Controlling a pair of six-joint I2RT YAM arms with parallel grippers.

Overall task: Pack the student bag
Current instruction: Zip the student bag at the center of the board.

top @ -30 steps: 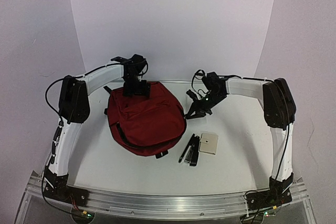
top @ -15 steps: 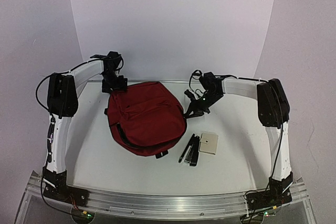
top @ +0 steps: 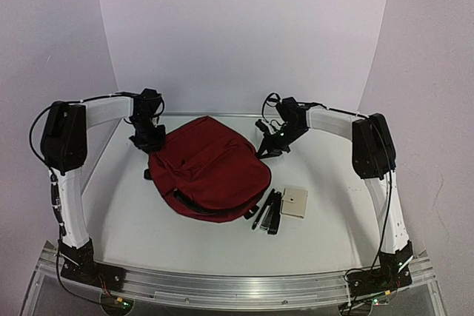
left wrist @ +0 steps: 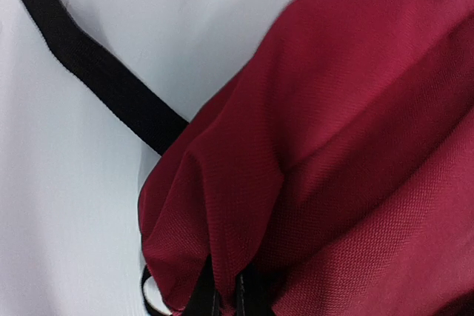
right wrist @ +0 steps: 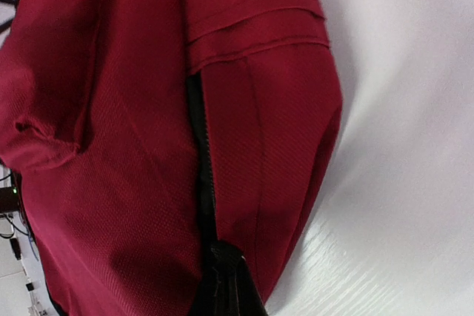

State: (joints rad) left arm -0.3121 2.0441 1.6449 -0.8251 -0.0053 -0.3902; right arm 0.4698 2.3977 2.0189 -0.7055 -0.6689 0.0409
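Left pincer [top: 150, 143] and right pincer [top: 265, 150] pinch the dark-red student bag [top: 211, 172].

Looking like a robotics lab test cell: left arm [top: 65, 183] and right arm [top: 390, 197] sitting bolted to an aluminium rail [top: 237, 285] edging a white table [top: 148, 220], curved white backdrop [top: 244, 35] wrapping behind, loose wires [top: 109, 285] and green LEDs [top: 123, 303] showing.

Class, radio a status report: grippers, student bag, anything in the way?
Left gripper pinching student bag fabric. Right gripper shut on its zipper. Black items, tan card beside bag.
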